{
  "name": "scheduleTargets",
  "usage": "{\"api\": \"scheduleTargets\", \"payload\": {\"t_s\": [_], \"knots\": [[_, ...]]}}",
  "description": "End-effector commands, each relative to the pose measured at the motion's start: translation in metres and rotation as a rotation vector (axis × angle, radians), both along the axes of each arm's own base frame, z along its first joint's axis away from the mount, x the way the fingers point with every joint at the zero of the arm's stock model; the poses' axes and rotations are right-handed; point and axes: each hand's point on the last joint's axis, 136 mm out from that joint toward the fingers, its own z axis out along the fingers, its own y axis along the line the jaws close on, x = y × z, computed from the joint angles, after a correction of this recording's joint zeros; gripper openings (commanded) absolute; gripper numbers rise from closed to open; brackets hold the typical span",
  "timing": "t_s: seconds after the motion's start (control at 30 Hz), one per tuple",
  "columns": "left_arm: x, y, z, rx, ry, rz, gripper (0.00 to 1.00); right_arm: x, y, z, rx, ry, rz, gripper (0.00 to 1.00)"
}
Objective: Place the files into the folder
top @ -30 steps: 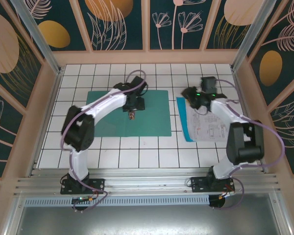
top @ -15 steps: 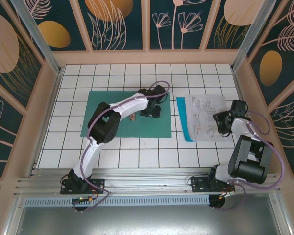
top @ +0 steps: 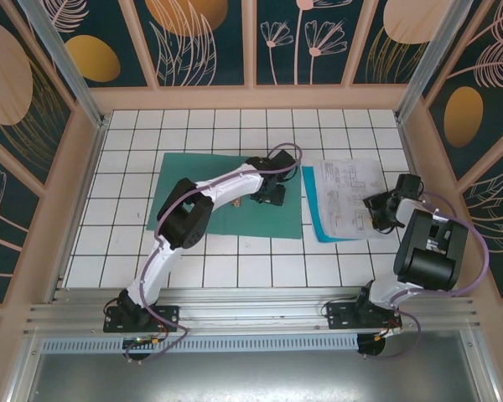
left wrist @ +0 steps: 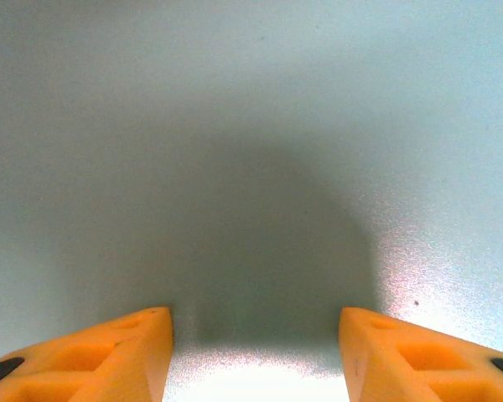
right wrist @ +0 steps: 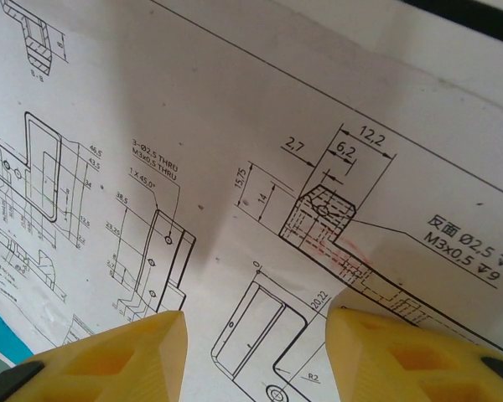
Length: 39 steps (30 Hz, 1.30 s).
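The teal-green folder (top: 210,188) lies flat and spread open on the white tiled table, left of centre. My left gripper (top: 272,194) hangs low over its right part. In the left wrist view the orange fingers (left wrist: 126,352) stand apart over the plain green cover (left wrist: 251,151), open with nothing between them. The files (top: 344,194), white sheets with black line drawings, lie to the right of the folder. My right gripper (top: 382,209) is at their right edge. It is open, its yellow fingers (right wrist: 126,356) apart just above a printed drawing (right wrist: 327,213).
A cyan sheet edge (top: 313,205) shows under the left side of the files. A small brown thing (top: 235,203) rests on the folder. Wooden frame walls (top: 251,96) and metal posts ring the table. Bare tiles (top: 260,268) lie in front of the folder.
My left gripper swept right from the folder's middle to its right part, and the folder shifted and turned slightly. My right gripper drew back from the files' far left corner to their right edge.
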Motion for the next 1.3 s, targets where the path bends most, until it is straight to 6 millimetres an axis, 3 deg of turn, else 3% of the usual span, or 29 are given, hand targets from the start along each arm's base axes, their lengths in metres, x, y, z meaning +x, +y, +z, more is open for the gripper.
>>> {"api": "scheduleTargets", "payload": {"t_s": [0.0,0.57,0.67,0.77,0.87,0.97,1.13,1.27], "knots": [[-0.016,-0.01,-0.035,0.019,0.076,-0.043,0.54,-0.02,0.009,-0.024,0.019,0.1,0.027,0.5],[-0.015,-0.072,-0.017,-0.195,0.11,-0.046,0.55,-0.024,0.03,-0.03,0.036,0.116,0.059,0.5],[-0.008,-0.078,0.005,-0.218,0.067,-0.053,0.57,-0.024,0.033,-0.028,0.038,0.108,0.056,0.49],[0.004,-0.074,0.048,-0.236,-0.018,-0.027,0.62,-0.02,0.032,-0.019,0.034,0.084,0.054,0.5],[0.017,-0.053,0.082,-0.247,-0.068,0.043,0.66,-0.011,0.031,-0.002,0.024,0.035,0.059,0.52],[0.031,-0.012,0.1,-0.242,-0.09,0.133,0.67,-0.001,0.027,0.02,-0.007,-0.005,0.065,0.56],[0.045,0.07,0.083,-0.199,-0.054,0.259,0.67,-0.006,0.006,0.034,-0.059,-0.024,0.011,0.63],[0.049,0.105,0.063,-0.163,-0.028,0.278,0.67,-0.012,-0.015,0.03,-0.073,-0.017,-0.011,0.63]]}}
